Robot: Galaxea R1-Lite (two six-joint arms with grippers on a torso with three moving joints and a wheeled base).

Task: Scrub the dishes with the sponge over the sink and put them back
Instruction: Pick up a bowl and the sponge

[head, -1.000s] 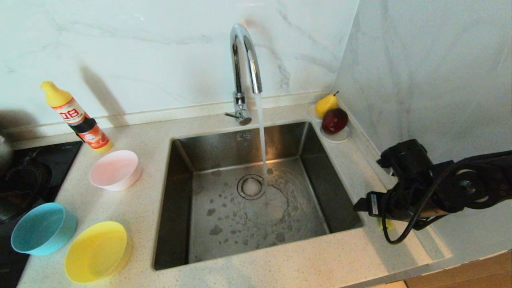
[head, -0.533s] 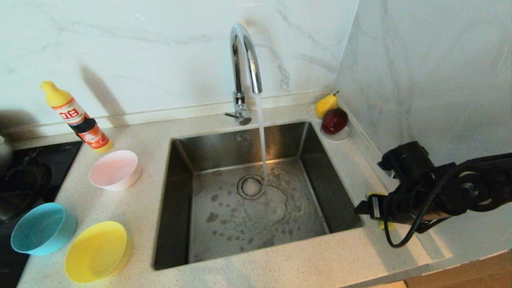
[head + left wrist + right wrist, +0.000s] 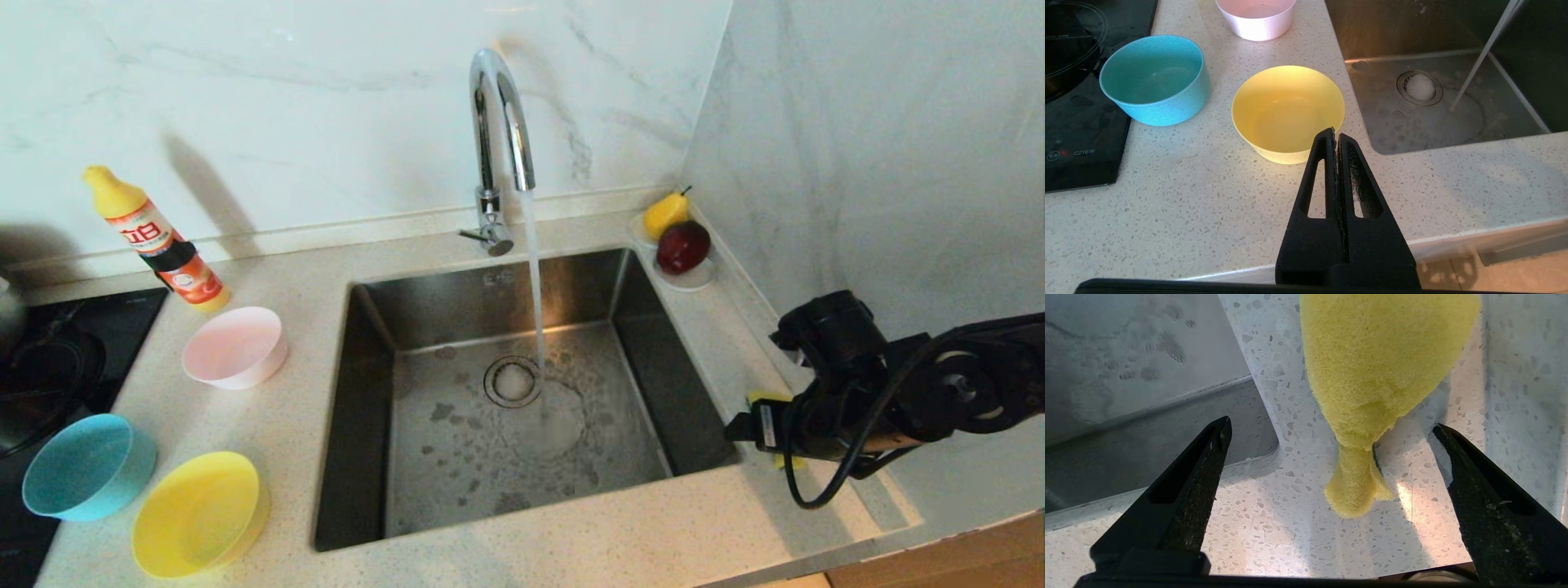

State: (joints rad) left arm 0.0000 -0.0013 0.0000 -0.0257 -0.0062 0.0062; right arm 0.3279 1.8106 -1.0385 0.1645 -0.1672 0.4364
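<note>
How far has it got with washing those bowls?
Barely started. Done: water runs from the curved chrome tap into the steel sink. In hand: the right gripper, open, straddles the yellow foam sponge on the counter, not gripping yet. Left: the pale pink bowl, light blue bowl and yellow bowl sit unscrubbed beside the sink. The left gripper is shut, idle.

Black right arm [image 3: 922,392], looped black cable; tapered slotted black claw fingers [image 3: 1180,490].
</note>
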